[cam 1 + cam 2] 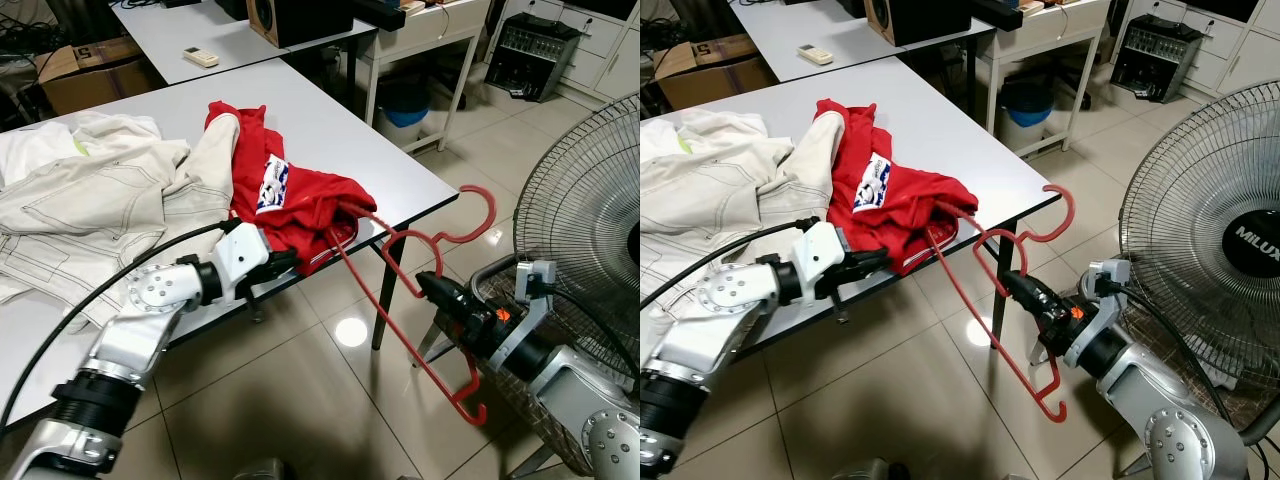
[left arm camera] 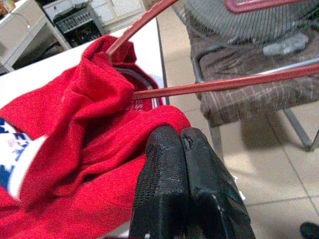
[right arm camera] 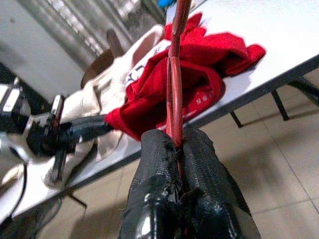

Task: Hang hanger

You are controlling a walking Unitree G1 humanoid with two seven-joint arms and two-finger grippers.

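A red plastic hanger (image 3: 173, 89) slants from the table edge down over the floor. One shoulder is pushed into the neck of a crumpled red shirt (image 1: 290, 195), and the hook points toward the fan. My right gripper (image 1: 432, 288) is shut on the hanger's middle, off the table's right edge. My left gripper (image 1: 285, 262) is at the table's front edge, with its black fingers (image 2: 164, 164) shut on the shirt's neck edge. The hanger's bar (image 2: 224, 82) runs past just above them. The shirt lies on the white table (image 1: 330, 120).
Cream garments (image 1: 90, 200) are heaped on the table left of the shirt. A large standing fan (image 1: 590, 200) and a brown checked chair (image 2: 249, 94) crowd the right side. Behind are a second table with a remote (image 1: 200, 57), a cardboard box (image 1: 90, 70) and a blue bin (image 1: 405, 105).
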